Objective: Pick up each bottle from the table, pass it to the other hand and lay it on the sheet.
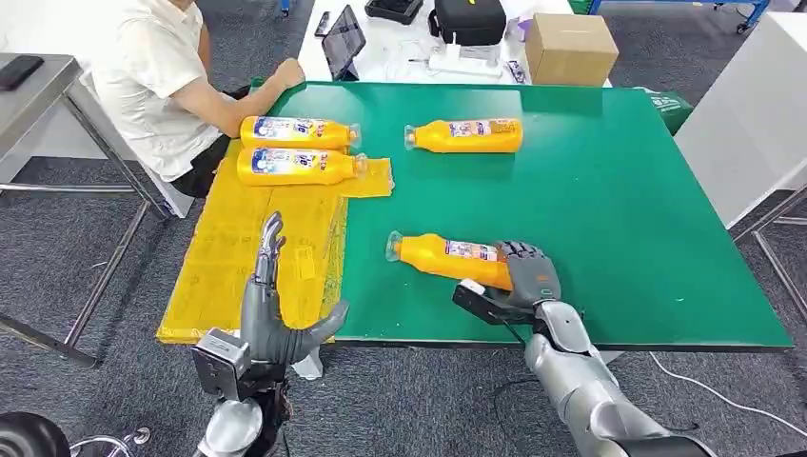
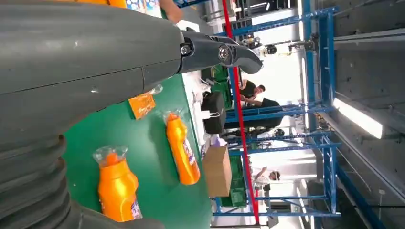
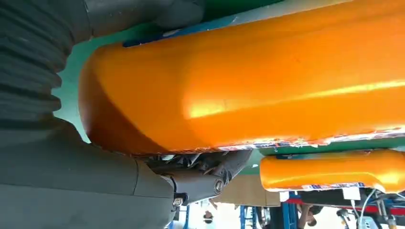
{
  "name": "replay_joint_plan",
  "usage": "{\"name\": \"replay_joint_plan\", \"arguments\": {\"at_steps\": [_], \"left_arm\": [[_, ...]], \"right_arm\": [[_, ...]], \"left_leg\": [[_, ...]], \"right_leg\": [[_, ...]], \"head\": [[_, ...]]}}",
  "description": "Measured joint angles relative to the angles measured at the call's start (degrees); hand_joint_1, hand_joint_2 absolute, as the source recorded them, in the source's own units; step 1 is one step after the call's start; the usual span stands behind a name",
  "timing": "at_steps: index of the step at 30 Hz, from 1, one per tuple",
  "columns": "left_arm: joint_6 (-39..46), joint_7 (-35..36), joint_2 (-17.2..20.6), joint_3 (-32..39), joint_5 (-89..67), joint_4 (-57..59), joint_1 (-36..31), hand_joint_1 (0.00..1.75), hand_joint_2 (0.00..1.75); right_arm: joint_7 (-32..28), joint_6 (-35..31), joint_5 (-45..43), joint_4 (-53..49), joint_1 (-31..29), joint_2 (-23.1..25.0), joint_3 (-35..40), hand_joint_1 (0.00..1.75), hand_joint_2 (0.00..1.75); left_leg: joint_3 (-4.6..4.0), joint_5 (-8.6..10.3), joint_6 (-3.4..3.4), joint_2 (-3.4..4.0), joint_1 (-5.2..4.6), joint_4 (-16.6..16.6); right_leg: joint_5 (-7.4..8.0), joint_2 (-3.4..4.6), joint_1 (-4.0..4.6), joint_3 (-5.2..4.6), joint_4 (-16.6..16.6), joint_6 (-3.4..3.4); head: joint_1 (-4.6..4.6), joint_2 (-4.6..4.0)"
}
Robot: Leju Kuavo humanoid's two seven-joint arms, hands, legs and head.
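Glossy orange plastic bottle (image 1: 452, 258), matt green table (image 1: 619, 209), crinkled shiny yellow plastic sheet (image 1: 238, 257).

I see four orange bottles with clear-wrapped caps and printed labels, all lying on their sides. Two (image 1: 297, 132) (image 1: 299, 167) lie side by side, touching, on the yellow sheet (image 1: 238, 267) at upper left of the head view, caps pointing right; a third (image 1: 464, 135) rests alone on the green table (image 1: 619, 209) at upper centre, cap pointing left. The fourth bottle (image 1: 447, 257) sits lower centre near the table's front edge, cap to the left, its base gripped by my right hand (image 1: 528, 276).
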Motion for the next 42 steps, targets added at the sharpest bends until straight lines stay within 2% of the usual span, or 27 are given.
{"name": "replay_joint_plan", "arguments": {"at_steps": [13,16,19,21,25,29,34,42], "left_arm": [[0.0,0.04,0.0,0.0,0.0,0.0,-0.01,0.0,1.75],[0.0,0.04,0.0,0.02,0.02,0.0,0.0,0.0,1.75],[-1.32,0.24,0.0,0.11,1.38,0.0,0.03,0.0,1.75],[-4.23,2.26,-0.15,0.44,6.03,0.04,0.25,0.0,1.75],[-16.66,15.1,-1.29,1.09,29.41,4.01,1.15,0.0,1.75],[-19.5,13.48,-1.4,1.07,36.77,8.4,2.45,0.0,1.75],[-16.92,12.17,-1.31,1.2,35.41,8.52,3.23,0.0,1.75],[-18.25,11.87,-1.31,0.76,34.34,8.24,3.57,0.0,1.75]], "right_arm": [[-0.07,-0.04,-0.28,0.11,0.24,-0.39,0.31,1.75,1.75],[-1.57,-0.78,-2.27,0.11,0.57,-0.57,0.31,1.75,1.75],[-6.96,-1.95,-7.96,0.09,1.43,-0.59,0.22,1.75,1.75],[-13.03,-1.64,-14.9,-0.5,2.22,-0.29,-0.3,1.75,1.75],[-21.64,2.2,-30.14,-6.96,6.37,3.01,-0.49,1.75,1.75],[-21.11,1.84,-39.87,-16.67,11.12,5.53,3.39,1.75,1.75],[-20.02,0.05,-44.82,-26.42,14.68,5.77,8.28,1.75,1.75],[-21.68,0.99,-47.12,-29.84,16.09,5.95,11.61,1.75,1.75]], "left_leg": [[0.27,0.0,0.0,0.0,0.0,0.0],[0.28,0.0,0.0,0.0,0.0,0.0],[0.26,-0.01,0.0,-0.01,0.0,0.0],[0.26,-0.02,0.0,0.01,0.0,0.0],[0.17,-0.02,-0.02,0.05,0.01,-0.01],[-0.12,0.04,-0.04,0.01,0.05,-0.01],[-0.34,0.03,-0.03,-0.01,0.04,-0.01],[-0.42,0.03,-0.02,0.01,0.0,-0.01]], "right_leg": [[0.0,0.0,0.0,0.24,-0.02,0.0],[0.0,0.0,0.0,0.27,-0.02,0.0],[0.0,0.0,0.0,0.31,-0.01,0.0],[0.0,0.01,0.01,0.32,-0.01,0.0],[0.02,0.04,0.03,0.2,0.01,0.0],[0.01,0.02,0.06,-0.09,0.06,0.0],[0.0,0.01,0.0,-0.23,0.06,0.0],[0.01,0.02,0.01,-0.35,0.05,0.0]], "head": [[0.0,0.0],[0.02,0.0],[0.0,0.0],[0.04,0.0],[0.02,0.0],[-0.04,0.0],[0.04,0.0],[0.0,0.0]]}}
